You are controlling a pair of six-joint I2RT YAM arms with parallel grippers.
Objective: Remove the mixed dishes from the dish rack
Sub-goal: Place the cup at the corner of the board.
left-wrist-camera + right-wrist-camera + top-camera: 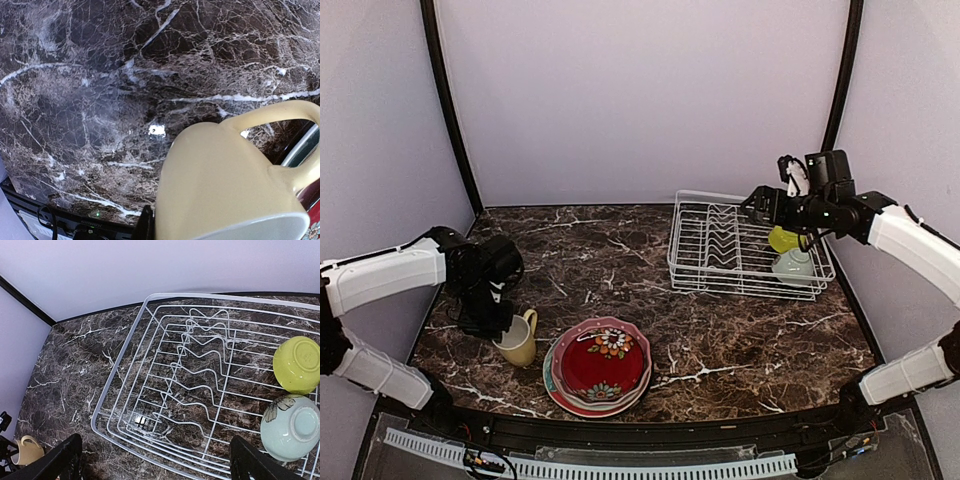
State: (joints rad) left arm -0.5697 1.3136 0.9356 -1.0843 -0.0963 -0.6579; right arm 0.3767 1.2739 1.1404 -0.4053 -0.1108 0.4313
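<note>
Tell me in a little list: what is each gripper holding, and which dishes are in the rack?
Left gripper: shut on the yellow mug, beside the plate stack
Right gripper: open, holding nothing, above the dish rack
In the rack: green bowl and pale blue bowl, both upside down
Out of the rack: plate stack on the table, red flowered plate on top

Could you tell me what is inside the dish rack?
A green bowl and a pale blue bowl, both upside down, at the rack's right end; the prongs are bare. Anything under them is hidden.
</note>
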